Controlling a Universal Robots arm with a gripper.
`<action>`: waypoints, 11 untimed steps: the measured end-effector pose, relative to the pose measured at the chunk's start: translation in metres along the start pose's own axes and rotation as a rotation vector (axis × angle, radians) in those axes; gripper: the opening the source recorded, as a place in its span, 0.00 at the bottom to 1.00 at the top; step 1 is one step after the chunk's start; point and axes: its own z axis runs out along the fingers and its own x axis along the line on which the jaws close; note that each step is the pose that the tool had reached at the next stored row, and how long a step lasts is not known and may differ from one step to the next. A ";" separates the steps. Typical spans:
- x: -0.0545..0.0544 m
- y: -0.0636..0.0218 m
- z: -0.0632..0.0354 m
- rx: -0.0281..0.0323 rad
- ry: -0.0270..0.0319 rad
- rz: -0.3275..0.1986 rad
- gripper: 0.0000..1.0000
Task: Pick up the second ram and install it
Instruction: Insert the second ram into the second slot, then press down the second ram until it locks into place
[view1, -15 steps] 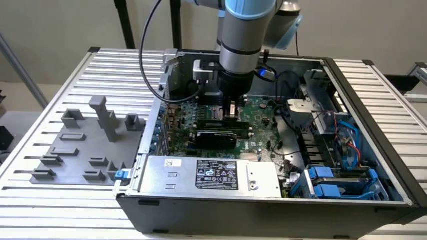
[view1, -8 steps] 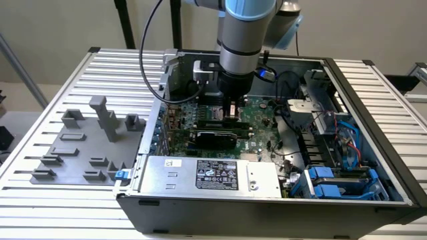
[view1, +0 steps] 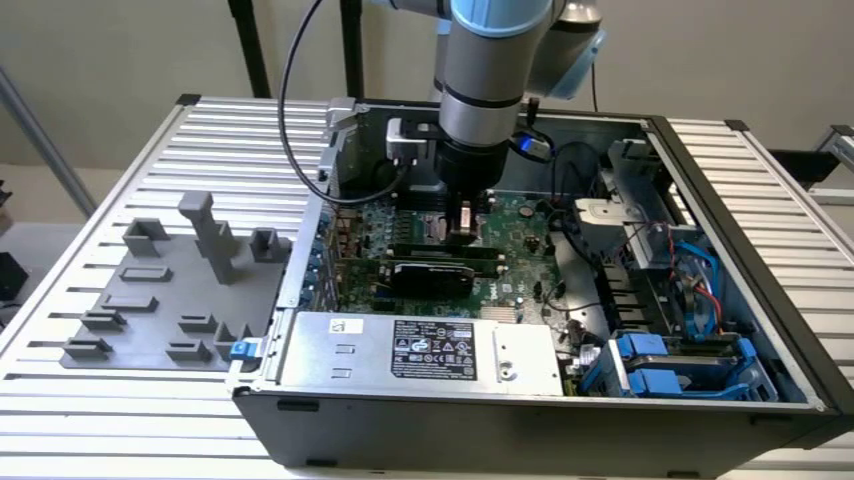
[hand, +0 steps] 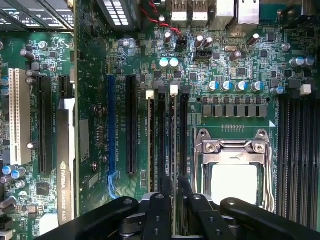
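Fingers (hand: 167, 187) of the gripper (view1: 462, 222) are sitting close together over the memory slots (hand: 167, 135) on the motherboard (hand: 235, 65), and I am seeing them on either side of the top edge of the second ram (hand: 172, 140), which is standing on edge in one of those slots, just beside the empty processor socket (hand: 233, 175). From the wrist view I am reading the jaws as nearly closed, with only the thin stick between them. Whether the stick is pressed fully home I cannot tell.

In the exterior view I am watching the arm (view1: 497, 70) hanging straight down into the open computer case (view1: 747, 250), toward its far edge, with the tool low over the board. A black graphics card (view1: 434, 272) is lying across the board nearer the case's front edge, and the silver power supply (view1: 414, 345) is filling the front corner. Outside the case, a grey parts holder (view1: 174, 290) is resting on the slatted table (view1: 80, 400), near the exterior view's left edge.
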 end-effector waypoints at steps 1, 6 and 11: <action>0.000 0.0002 -0.0032 0.0000 0.0000 0.000 1.00; 0.000 0.0030 -0.0155 0.0000 -0.0006 0.000 1.00; 0.000 0.0034 -0.0155 0.0000 -0.0006 0.000 0.00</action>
